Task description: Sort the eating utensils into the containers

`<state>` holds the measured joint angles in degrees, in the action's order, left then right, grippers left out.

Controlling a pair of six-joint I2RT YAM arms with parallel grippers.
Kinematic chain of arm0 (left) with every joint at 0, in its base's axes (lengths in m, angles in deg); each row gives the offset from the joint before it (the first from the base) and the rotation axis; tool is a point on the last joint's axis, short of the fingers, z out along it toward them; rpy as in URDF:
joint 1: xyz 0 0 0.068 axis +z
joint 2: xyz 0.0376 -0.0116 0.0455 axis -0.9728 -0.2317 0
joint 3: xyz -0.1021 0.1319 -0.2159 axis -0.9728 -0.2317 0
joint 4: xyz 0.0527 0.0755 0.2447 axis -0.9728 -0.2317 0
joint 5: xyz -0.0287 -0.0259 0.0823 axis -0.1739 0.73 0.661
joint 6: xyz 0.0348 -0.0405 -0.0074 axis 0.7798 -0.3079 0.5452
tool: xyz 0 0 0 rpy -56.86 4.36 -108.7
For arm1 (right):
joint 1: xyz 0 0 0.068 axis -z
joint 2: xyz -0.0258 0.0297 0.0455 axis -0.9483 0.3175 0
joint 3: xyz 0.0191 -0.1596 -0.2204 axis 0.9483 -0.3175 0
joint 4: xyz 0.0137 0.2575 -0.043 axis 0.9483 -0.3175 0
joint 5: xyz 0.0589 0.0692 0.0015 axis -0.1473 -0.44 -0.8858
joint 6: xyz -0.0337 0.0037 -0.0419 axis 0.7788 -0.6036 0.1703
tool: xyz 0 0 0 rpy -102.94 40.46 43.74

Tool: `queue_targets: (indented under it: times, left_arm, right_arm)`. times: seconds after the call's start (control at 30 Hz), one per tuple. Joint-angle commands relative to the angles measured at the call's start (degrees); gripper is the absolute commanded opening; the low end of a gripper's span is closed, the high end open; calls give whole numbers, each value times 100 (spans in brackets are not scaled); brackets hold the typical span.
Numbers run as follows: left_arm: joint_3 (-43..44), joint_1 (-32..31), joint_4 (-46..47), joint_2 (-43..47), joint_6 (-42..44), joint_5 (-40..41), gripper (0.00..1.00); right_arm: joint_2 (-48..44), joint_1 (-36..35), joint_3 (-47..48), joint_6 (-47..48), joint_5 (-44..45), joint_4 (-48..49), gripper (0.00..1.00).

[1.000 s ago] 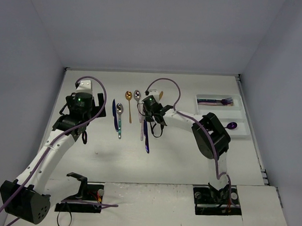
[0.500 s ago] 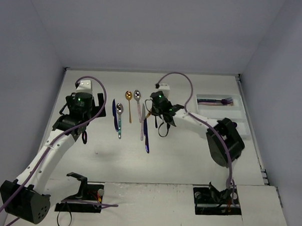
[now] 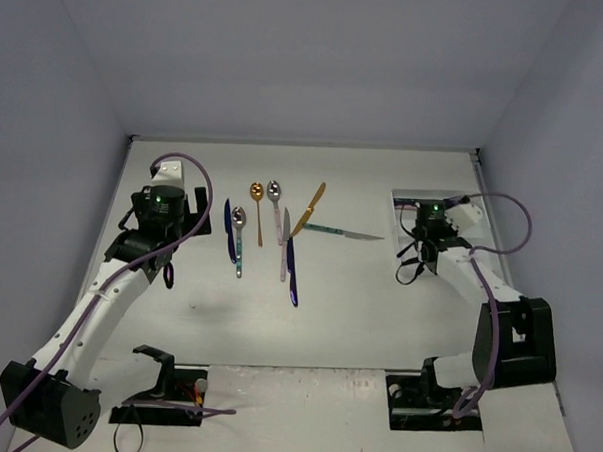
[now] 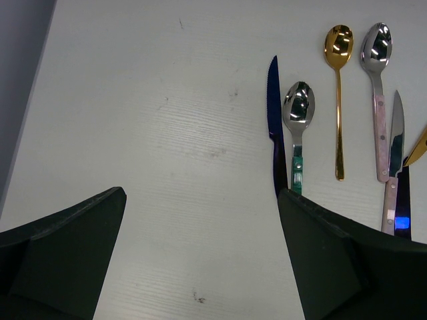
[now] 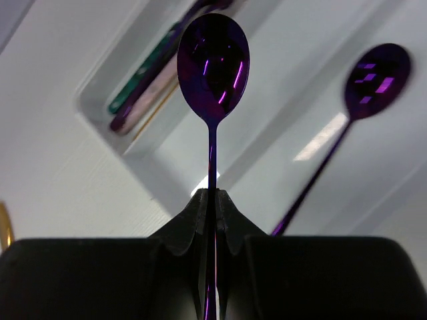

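Note:
My right gripper [image 5: 213, 193] is shut on the handle of a purple spoon [image 5: 212, 67], whose bowl points away from me above the white three-compartment tray [image 5: 133, 143]. In the top view the gripper [image 3: 411, 268] hangs at the tray's [image 3: 403, 196] left end. Another purple spoon [image 5: 360, 87] lies in one compartment, and teal and purple handles [image 5: 143, 93] lie in the far one. My left gripper [image 4: 200, 220] is open and empty over bare table, left of the utensil row [image 3: 261, 229]. That row includes a dark blue knife [image 4: 274, 127], a teal-handled silver spoon [image 4: 297, 117] and a gold spoon [image 4: 338, 60].
A pink-handled silver spoon [image 3: 275, 207], a silver knife [image 3: 285, 247], a blue knife [image 3: 292, 278], a gold knife [image 3: 309, 208] and a teal knife [image 3: 343, 233] lie mid-table. Walls close the table at the back and both sides.
My right arm has swung from the middle utensil row rightward to the tray, carrying the purple spoon. The gold and teal knives are now uncovered. The left arm has not moved.

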<state>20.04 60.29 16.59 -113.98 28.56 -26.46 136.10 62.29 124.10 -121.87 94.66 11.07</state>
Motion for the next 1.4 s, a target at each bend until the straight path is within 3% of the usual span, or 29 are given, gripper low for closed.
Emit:
queue_targets:
  times: [0.0,0.13,0.37,0.63,0.73,0.9,1.13,1.37]
  left_arm:
    - [135,58,152,36,-44,63,97]
    - [129,58,143,42,-44,72,97]
    - [136,58,134,22,-44,78,97]
    - [138,58,134,42,-35,98,97]
    - [141,58,134,42,-35,74,97]
    - [147,58,139,56,-35,44,97]
    - [130,58,186,95,34,-76,97]
    - [68,58,263,200,100,-59,97]
  right_arm:
    - [-361,681,-234,-766,146,87,0]
    - [-146,1400,-339,-1031,-148,82,0]
    - [490,1606,-135,-1572,-148,91,1]
    - [678,1500,125,-1435,-562,101,33]
    - [341,1220,225,-744,-457,103,48]
    - [43,190,708,747,-427,214,56]
    - [969,-1327,1856,2874,-1436,596,58]
    - [2551,-2323,3370,3779,-2425,662,56]
